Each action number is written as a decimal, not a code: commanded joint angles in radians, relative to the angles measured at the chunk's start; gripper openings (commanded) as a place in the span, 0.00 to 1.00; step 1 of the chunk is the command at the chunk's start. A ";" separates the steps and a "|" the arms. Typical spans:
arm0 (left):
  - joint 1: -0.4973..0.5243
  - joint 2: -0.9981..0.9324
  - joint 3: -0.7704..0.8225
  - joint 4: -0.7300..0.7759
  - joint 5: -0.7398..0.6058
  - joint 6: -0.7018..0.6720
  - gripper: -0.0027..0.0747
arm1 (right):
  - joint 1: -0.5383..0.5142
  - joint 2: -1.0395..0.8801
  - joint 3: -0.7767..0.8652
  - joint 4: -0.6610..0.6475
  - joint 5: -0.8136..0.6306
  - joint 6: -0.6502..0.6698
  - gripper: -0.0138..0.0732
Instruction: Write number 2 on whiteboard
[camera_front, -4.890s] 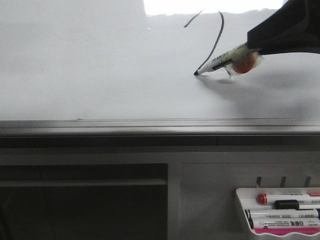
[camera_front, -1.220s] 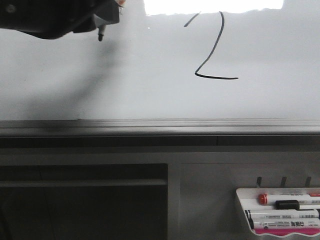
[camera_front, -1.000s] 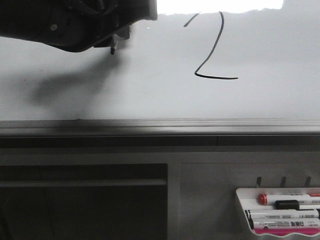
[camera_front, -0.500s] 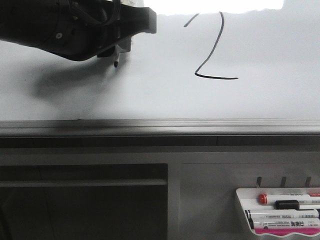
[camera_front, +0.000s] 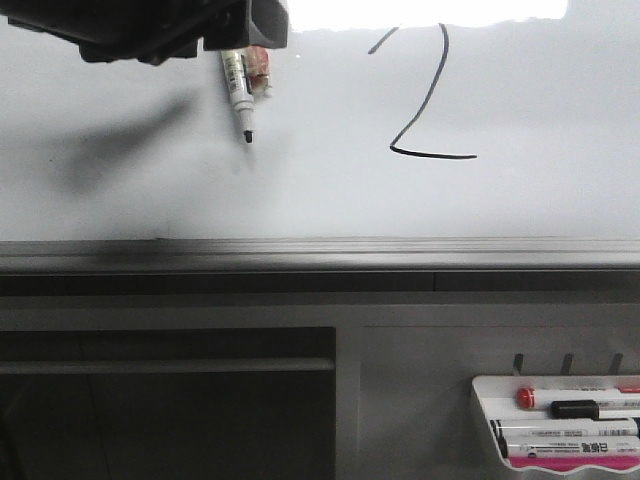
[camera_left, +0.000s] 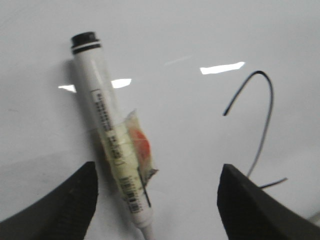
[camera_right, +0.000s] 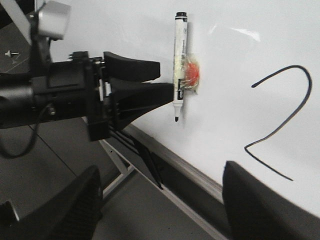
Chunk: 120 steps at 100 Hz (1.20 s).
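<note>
Thin black number 2 (camera_front: 425, 95) on glossy whiteboard (camera_front: 320, 190)

Looking like an office or lab robot-test station. A whiteboard (camera_front: 150, 190) is filling the upper half of the front view, its grey ledge (camera_front: 320, 255) running straight across the middle. A white tray (camera_front: 482, 415) is hanging at 5 o'clock, holding spare markers (camera_front: 565, 428), one red-capped and several black-capped. Plain grey cabinet panels (camera_front: 410, 400) are sitting under the ledge, with a dark recess (camera_front: 165, 410) at 7 o'clock. In the right wrist view a black robot arm (camera_right: 75, 95) is reaching beside the board, over the grey cabinet panels.
</note>
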 joint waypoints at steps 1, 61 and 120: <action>-0.004 -0.098 -0.015 0.017 0.029 0.084 0.64 | -0.004 -0.027 -0.030 0.039 -0.074 -0.002 0.68; -0.004 -0.711 0.217 0.096 0.245 0.238 0.01 | -0.004 -0.500 0.323 0.039 -0.453 -0.066 0.08; -0.004 -1.179 0.531 -0.023 0.170 0.234 0.01 | -0.004 -0.873 0.607 0.052 -0.471 -0.064 0.08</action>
